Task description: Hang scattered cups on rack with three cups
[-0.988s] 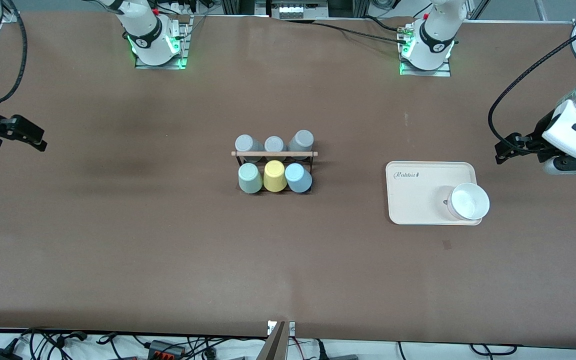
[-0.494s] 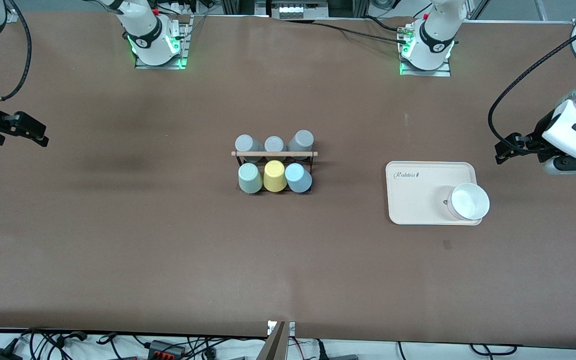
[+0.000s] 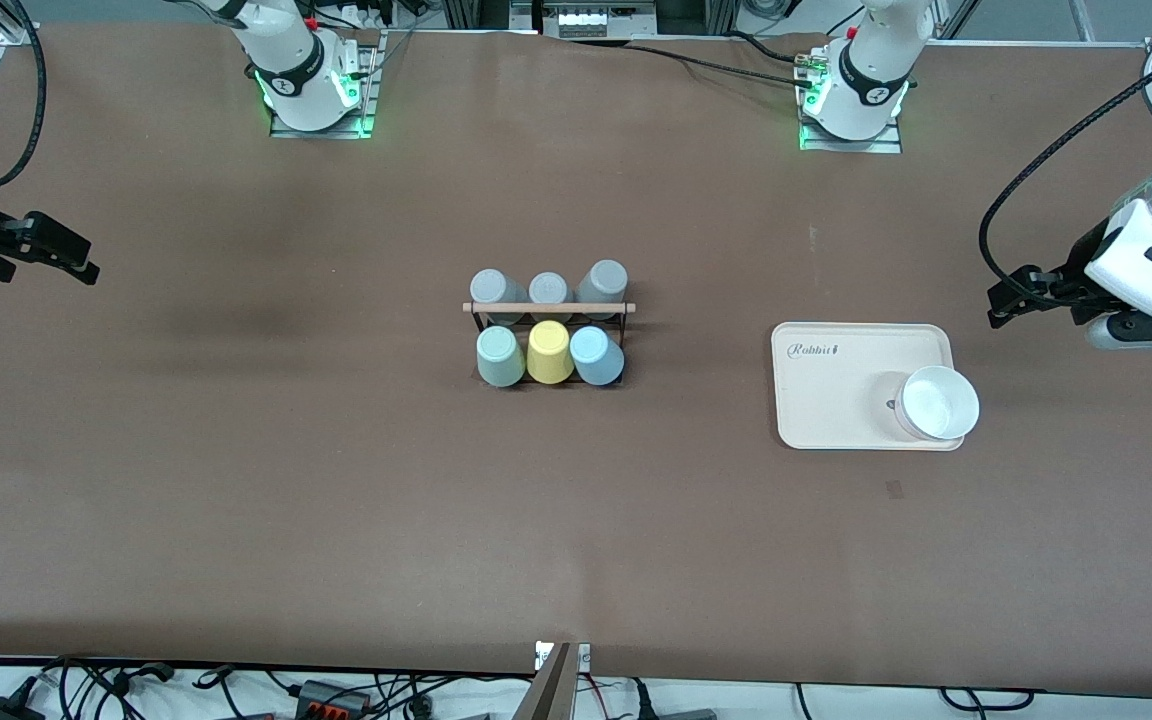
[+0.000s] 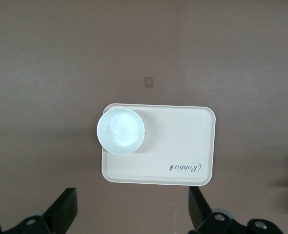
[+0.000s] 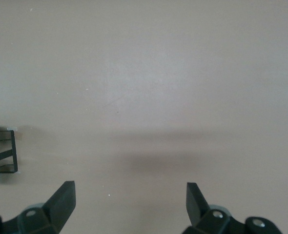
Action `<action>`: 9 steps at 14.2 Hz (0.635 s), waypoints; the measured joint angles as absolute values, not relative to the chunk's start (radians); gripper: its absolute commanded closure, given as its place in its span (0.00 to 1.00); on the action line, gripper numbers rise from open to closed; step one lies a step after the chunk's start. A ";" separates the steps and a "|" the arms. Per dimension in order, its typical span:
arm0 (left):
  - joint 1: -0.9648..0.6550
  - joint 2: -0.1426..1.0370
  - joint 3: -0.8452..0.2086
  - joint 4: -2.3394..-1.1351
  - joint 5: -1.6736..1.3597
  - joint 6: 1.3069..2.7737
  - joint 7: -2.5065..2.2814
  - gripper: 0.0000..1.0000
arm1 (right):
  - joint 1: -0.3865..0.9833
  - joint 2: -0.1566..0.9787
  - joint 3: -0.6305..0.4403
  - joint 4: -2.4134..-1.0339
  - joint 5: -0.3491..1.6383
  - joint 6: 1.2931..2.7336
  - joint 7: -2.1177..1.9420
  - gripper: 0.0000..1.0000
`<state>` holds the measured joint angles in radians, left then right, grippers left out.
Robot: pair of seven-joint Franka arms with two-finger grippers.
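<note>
Both sets of fingers are spread wide and holding nothing, with all the cups already sitting on the rack.

Your left gripper (image 4: 132, 214) is hanging over the bench just beside the tray (image 3: 836, 400), which is carrying one white bowl (image 3: 937, 403); your right gripper (image 5: 129, 207) is hanging over bare bench (image 3: 236, 500) at its own end. The rack (image 3: 548, 310) is holding the green cup (image 3: 500, 356), yellow cup (image 3: 549, 351) and blue cup (image 3: 596, 355), and three grey cups (image 3: 549, 287). If you are reaching in again, you are likely risking knocking one off.

Both arms are showing glossy white shells with black joint bands. Black cables are looping alongside. Green lights are glowing at their bases.
</note>
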<state>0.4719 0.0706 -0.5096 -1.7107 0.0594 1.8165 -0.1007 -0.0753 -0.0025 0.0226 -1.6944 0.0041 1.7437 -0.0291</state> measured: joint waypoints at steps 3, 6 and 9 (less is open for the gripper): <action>0.472 0.071 -0.510 -1.711 0.059 1.817 -0.101 0.00 | -0.071 -0.003 0.029 -1.694 -0.016 1.741 -0.029 0.00; 0.472 0.071 -0.510 -1.711 0.059 1.817 -0.101 0.00 | -0.066 -0.003 0.028 -1.694 -0.016 1.741 -0.029 0.00; 0.472 0.071 -0.510 -1.711 0.059 1.817 -0.101 0.00 | -0.058 -0.003 0.027 -1.694 -0.016 1.740 -0.029 0.00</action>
